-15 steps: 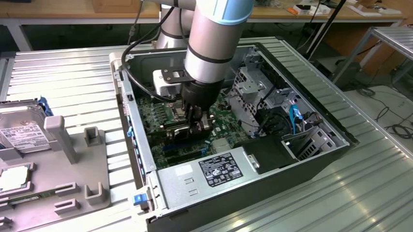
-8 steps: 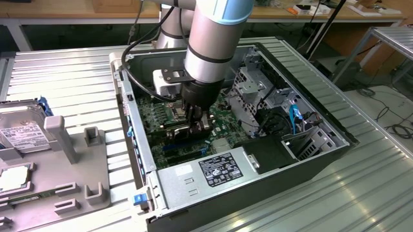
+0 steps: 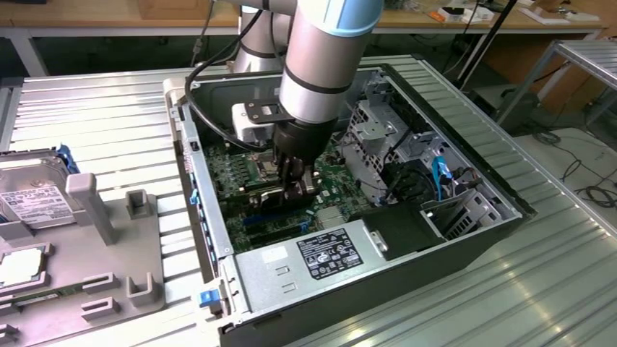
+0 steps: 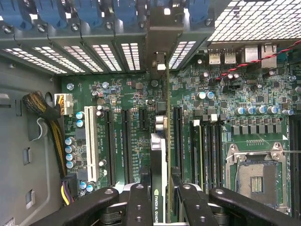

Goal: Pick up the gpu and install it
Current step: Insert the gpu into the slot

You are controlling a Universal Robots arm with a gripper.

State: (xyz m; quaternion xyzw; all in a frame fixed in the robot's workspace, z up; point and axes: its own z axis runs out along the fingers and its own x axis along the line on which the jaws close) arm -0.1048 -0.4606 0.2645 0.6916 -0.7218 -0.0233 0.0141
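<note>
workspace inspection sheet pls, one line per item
surface: ribbed metal table, open computer case lying on it
job's things: gpu edge-on over motherboard slots, bracket end at rear vents
clutter: hard drive on grey fixture tray
grippers: gripper inside case, fingers clamped on gpu
cables: yellow-black bundle; blue cable
surroundings: wooden bench, floor cables

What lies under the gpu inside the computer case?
Under the gpu is the green motherboard, with long black slots on both sides of the card. The card stands edge-on, so the strip of board right beneath it is covered and cannot be seen.
</note>
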